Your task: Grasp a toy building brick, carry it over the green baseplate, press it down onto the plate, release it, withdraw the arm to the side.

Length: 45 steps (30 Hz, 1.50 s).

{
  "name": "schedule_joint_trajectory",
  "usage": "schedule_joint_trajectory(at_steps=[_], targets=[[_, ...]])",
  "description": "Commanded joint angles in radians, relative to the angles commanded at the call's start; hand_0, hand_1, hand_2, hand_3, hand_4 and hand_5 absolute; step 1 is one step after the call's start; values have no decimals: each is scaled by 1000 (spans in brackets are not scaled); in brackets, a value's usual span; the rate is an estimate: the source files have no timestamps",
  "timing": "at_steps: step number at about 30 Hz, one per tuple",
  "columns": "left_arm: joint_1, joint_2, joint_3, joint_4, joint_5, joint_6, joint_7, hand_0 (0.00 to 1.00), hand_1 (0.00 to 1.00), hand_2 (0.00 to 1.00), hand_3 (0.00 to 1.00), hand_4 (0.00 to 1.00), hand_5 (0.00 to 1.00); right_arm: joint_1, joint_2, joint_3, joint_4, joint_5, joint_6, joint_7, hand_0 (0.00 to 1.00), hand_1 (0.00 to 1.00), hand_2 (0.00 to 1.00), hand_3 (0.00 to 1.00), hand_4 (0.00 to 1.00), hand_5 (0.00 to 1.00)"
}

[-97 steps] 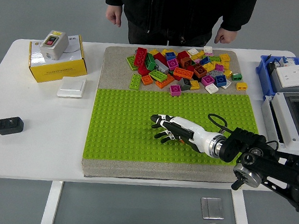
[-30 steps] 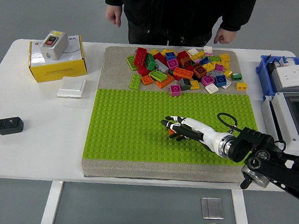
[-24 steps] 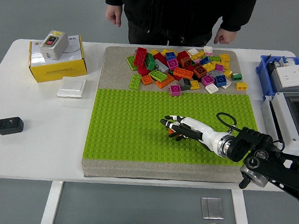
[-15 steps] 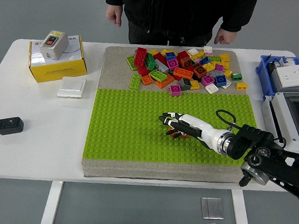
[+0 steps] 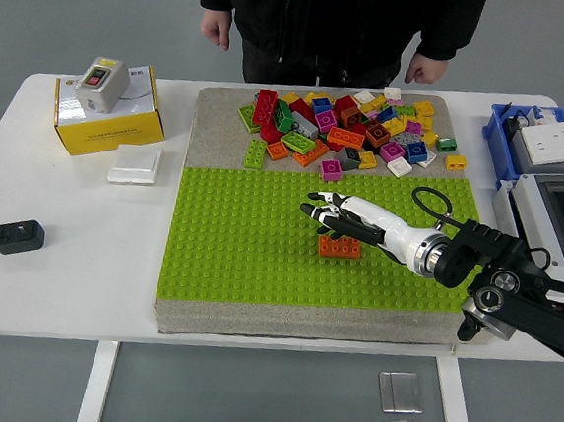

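Observation:
An orange brick (image 5: 339, 247) sits on the green baseplate (image 5: 229, 246), right of its middle. My right hand (image 5: 327, 213) hovers just above and behind the brick, fingers spread and holding nothing, with the black arm (image 5: 512, 295) reaching in from the lower right. The pile of loose bricks (image 5: 343, 132) lies on the grey mat behind the plate. My left arm is out of view.
A person stands at the far side, hands (image 5: 215, 31) hanging by the table edge. A yellow box (image 5: 107, 117) with a white device and a white switch plate (image 5: 134, 165) are at the left, a black adapter (image 5: 17, 236) nearer. Blue and white electrical boxes (image 5: 546, 185) stand at the right.
My right hand has lifted up and away from the plate toward the far side, uncovering the orange brick, which stays on the plate.

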Motion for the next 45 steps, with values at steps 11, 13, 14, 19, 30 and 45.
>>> schedule_joint_trajectory(at_steps=[11, 13, 14, 19, 30, 45], targets=[[1, 1, 26, 0, -22, 3, -2, 663, 645, 613, 652, 393, 477, 41, -3, 1, 48, -321, 21, -137, 688, 713, 820, 903, 698, 998], [0, 0, 28, 0, -23, 3, -2, 663, 645, 613, 652, 393, 477, 48, -1, 2, 51, -361, 28, -145, 688, 713, 820, 903, 698, 998], [0, -1, 27, 0, -22, 3, -1, 663, 646, 612, 651, 391, 475, 53, 0, -1, 52, -394, 41, -158, 410, 584, 773, 801, 684, 998], [1, 1, 13, 0, -9, 1, 0, 663, 646, 612, 651, 391, 475, 63, 4, -21, 45, -453, 92, -200, 410, 584, 773, 801, 684, 998], [1, 2, -6, 0, 10, -1, 2, 664, 646, 611, 650, 386, 471, 86, 23, -43, 44, -457, 158, -243, 200, 366, 733, 629, 474, 996], [-2, 2, -26, 0, 29, -3, 3, 664, 644, 610, 650, 386, 471, 77, 57, -100, -48, -444, 147, -242, 140, 297, 740, 415, 337, 904]])
